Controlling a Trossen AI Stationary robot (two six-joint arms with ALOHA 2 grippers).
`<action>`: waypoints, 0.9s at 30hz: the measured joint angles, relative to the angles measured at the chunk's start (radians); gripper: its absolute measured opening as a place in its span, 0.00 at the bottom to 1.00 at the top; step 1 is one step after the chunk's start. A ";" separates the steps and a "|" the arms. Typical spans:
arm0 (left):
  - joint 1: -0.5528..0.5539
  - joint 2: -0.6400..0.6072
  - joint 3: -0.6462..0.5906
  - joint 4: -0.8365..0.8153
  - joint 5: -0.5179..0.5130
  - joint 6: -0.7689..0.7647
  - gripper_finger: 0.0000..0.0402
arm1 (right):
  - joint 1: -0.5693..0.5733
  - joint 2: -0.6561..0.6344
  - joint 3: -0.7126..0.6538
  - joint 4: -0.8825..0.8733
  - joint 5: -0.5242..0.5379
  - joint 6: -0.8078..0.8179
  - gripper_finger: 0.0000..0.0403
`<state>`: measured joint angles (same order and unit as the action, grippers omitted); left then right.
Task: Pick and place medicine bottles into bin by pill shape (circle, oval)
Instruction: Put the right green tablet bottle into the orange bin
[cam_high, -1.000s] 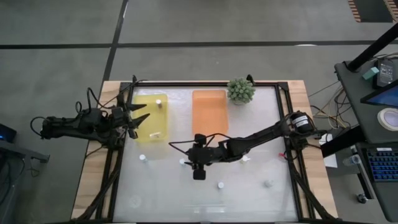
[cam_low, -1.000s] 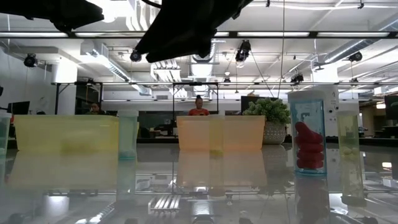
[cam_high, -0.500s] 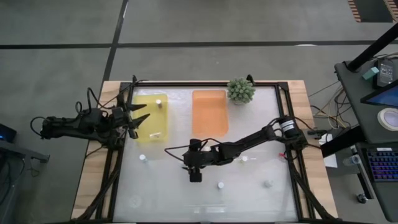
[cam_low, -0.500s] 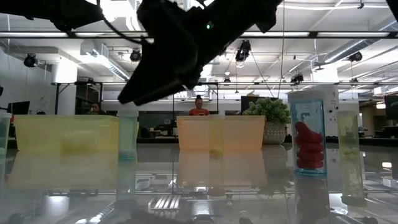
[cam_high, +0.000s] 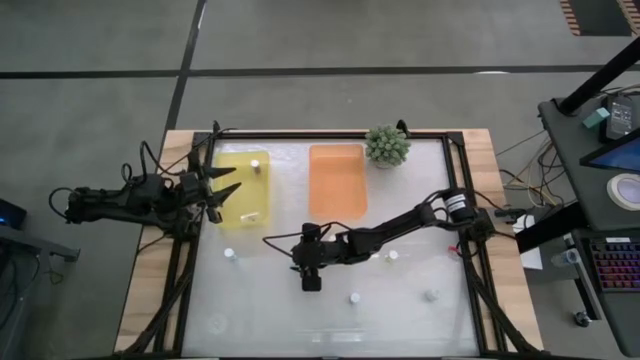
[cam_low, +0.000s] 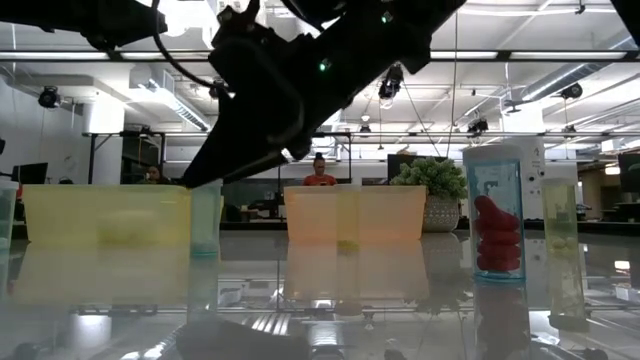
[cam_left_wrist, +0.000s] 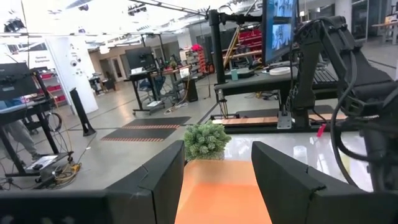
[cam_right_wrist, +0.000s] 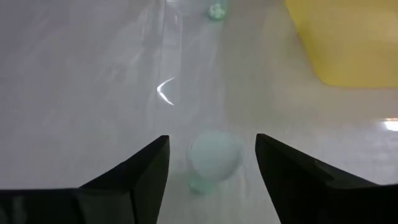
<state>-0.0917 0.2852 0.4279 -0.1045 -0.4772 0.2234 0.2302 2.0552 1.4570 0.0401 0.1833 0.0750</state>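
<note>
Right gripper (cam_right_wrist: 211, 163) hung over mid-table with its fingers apart, a white-capped medicine bottle (cam_right_wrist: 214, 155) standing between them, not yet clamped. The bottle looked light, rigid and tippy (smooth plastic, probably slick); best taken around the body below the cap. Its pill shape couldn't be read. Left gripper (cam_high: 228, 192) waited open beside the yellow bin (cam_high: 262, 212), empty. Other bottles stood scattered on the table.
</note>
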 joint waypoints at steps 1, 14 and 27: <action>0.000 0.000 -0.001 0.000 0.000 0.000 0.43 | 0.000 0.007 0.000 0.009 -0.007 0.000 0.57; 0.000 0.000 -0.003 0.000 0.000 0.003 0.43 | -0.004 0.013 0.000 0.022 -0.007 -0.009 0.41; 0.000 0.000 -0.003 0.001 0.000 0.005 0.43 | -0.005 0.002 0.000 0.019 -0.007 -0.008 0.30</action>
<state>-0.0917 0.2855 0.4248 -0.1039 -0.4770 0.2281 0.2249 2.0570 1.4573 0.0590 0.1764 0.0666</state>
